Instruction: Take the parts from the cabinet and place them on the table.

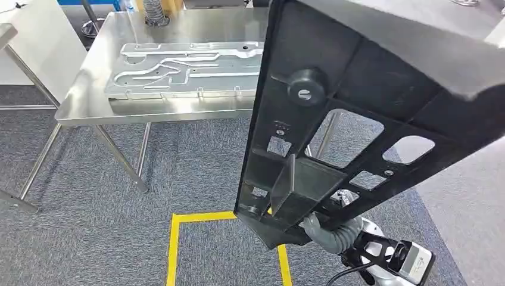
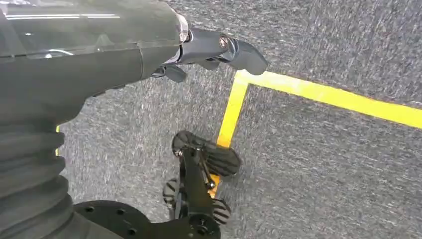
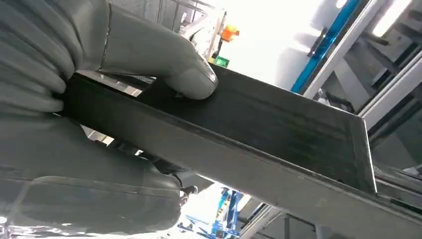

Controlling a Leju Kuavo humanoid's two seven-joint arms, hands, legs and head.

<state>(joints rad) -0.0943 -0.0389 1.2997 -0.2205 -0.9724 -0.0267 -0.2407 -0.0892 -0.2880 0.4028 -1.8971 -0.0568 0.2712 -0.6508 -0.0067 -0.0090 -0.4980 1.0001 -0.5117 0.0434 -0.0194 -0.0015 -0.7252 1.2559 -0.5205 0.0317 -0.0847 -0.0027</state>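
The right hand (image 1: 315,229) enters the head view from below, its ribbed grey cover meeting the lower end of a large black plastic frame part (image 1: 357,119); the fingers themselves are partly hidden behind the part there. The part is held up off the floor, tilted, its underside facing the camera, showing ribs, several cut-out windows and a round knob (image 1: 307,87). Beyond it stands a stainless steel table (image 1: 89,89) on a grey carpet (image 1: 89,196), and a flat stamped metal panel (image 1: 184,68) lies on the tabletop; the black part hangs in front of the table's right portion, and whether it touches the table cannot be told. A yellow tape outline (image 1: 174,244) is marked on the carpet below. In the left wrist view, the left hand (image 2: 209,50) hangs over the carpet with nothing in it, its dark fingers (image 2: 244,55) extended and close together; how far apart they are cannot be told. The yellow tape (image 2: 318,94) runs across the floor beneath. In the right wrist view, the right hand (image 3: 74,89) is clamped on the edge of the black part (image 3: 278,134), the thick grey thumb (image 3: 164,64) pressed onto its flat face and the rest of the hand wrapped beneath. Blue and grey frame members (image 3: 328,55) show blurred beyond.
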